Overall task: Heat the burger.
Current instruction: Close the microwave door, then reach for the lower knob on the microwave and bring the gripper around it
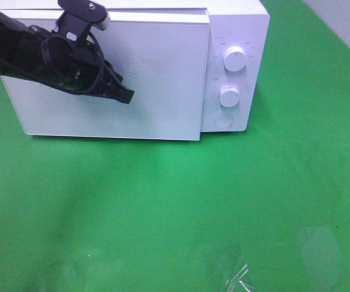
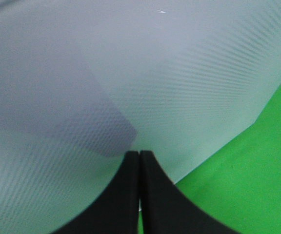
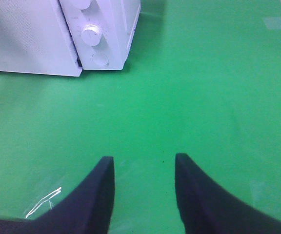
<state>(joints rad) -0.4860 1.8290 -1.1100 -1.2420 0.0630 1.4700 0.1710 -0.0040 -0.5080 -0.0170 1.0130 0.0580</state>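
Note:
The burger is out of view in every frame. A white microwave [image 1: 163, 67] stands at the back of the green table, its door [image 1: 150, 79] nearly closed with a thin gap at the right edge. My left gripper [image 1: 126, 95] is shut and empty, its tip against the door front; the left wrist view shows its black fingers [image 2: 130, 190] pressed together at the white door [image 2: 145, 73]. My right gripper [image 3: 143, 163] is open and empty, high over the green table near the front, and does not show in the exterior view.
Two white knobs [image 1: 234, 59] [image 1: 229, 96] and a round button [image 1: 223, 120] sit on the microwave's right panel, also seen in the right wrist view [image 3: 90, 35]. The green cloth [image 1: 175, 207] covers the table. A glare streak [image 1: 242, 277] lies near the front edge.

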